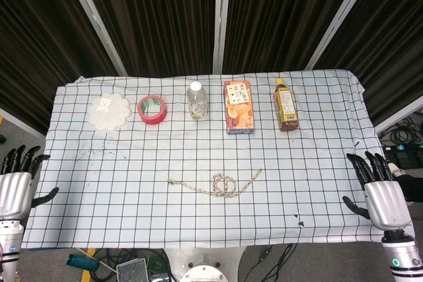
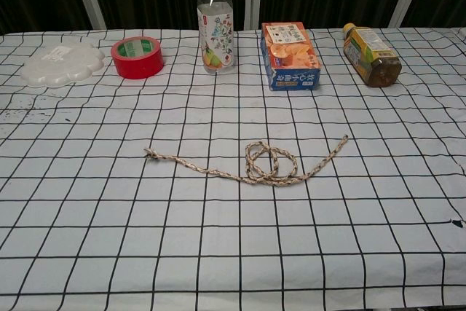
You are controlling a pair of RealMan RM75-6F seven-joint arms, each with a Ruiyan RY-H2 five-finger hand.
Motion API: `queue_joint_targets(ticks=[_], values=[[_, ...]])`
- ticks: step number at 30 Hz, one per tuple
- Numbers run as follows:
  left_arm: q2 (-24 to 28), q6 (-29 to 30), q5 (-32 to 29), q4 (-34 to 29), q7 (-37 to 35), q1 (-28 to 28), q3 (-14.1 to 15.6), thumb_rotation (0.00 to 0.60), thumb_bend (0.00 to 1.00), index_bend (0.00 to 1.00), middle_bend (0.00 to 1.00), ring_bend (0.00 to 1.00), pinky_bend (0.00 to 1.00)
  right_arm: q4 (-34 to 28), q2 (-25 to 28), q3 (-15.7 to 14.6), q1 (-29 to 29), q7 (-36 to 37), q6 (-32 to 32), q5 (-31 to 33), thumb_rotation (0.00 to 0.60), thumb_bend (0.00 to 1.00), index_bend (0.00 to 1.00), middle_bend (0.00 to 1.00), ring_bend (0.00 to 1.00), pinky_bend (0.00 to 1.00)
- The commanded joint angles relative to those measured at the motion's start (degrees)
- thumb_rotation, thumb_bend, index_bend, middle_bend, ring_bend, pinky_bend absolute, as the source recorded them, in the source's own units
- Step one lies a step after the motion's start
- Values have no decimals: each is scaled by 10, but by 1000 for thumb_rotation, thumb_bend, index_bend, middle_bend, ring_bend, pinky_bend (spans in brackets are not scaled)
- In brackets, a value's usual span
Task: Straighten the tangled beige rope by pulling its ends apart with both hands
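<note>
The beige rope (image 1: 225,185) (image 2: 271,165) lies on the checked tablecloth near the table's middle front, coiled into a loose loop at its centre. One end (image 2: 151,154) points left and the other end (image 2: 342,139) points up to the right. My left hand (image 1: 16,177) hangs at the table's left edge, fingers apart and holding nothing. My right hand (image 1: 379,189) is at the right edge, also with fingers spread and empty. Both hands are far from the rope. The chest view shows neither hand.
Along the back stand a white scalloped plate (image 1: 110,111), a red tape roll (image 1: 152,109), a clear bottle (image 1: 197,100), an orange snack box (image 1: 238,107) and a brown drink bottle (image 1: 285,105). The checked cloth (image 1: 119,183) covers the table.
</note>
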Motion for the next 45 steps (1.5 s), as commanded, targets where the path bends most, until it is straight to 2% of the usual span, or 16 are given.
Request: queue_joint_targets(ticks=[1,6,9,10,14,16,20,29,45], values=[[0,-1,-6,1,2,2,-1,591,102,262,118,0,0,-1,0,6,6,1,-9,-2,600,113,70,146,0,10],[1,0,-6,-4,3,5,0,591,103,262,118,0,0,-1,-2,15,38,8,-55,-16,600,113,110,166,0,10],[0,1,-6,-6,5,5,0,590,103,262,118,0,0,5,-15,23,80,0,-113,-30,600,114,205,181,0,10],[1,0,-5,-7,6,5,1,589,103,262,118,0,0,9,-22,25,95,-6,-134,-32,600,118,264,185,0,10],[3,2,-3,-9,6,7,2,590,103,262,118,0,0,45,-82,43,163,-34,-225,-31,600,157,419,197,0,10],[3,0,-6,-9,5,8,1,591,102,262,118,0,0,67,-113,50,187,-45,-256,-25,600,172,454,199,0,10],[4,-13,-15,-6,3,6,2,590,102,262,118,0,0,119,-180,53,224,-69,-302,-16,600,197,468,200,0,11],[0,-37,-22,10,-12,-5,-1,589,103,262,118,0,0,210,-274,40,251,-97,-323,-13,600,296,469,198,0,11],[-5,-50,-25,28,-32,-11,-3,592,103,262,118,0,0,254,-312,23,265,-107,-333,-1,600,321,472,197,0,0]])
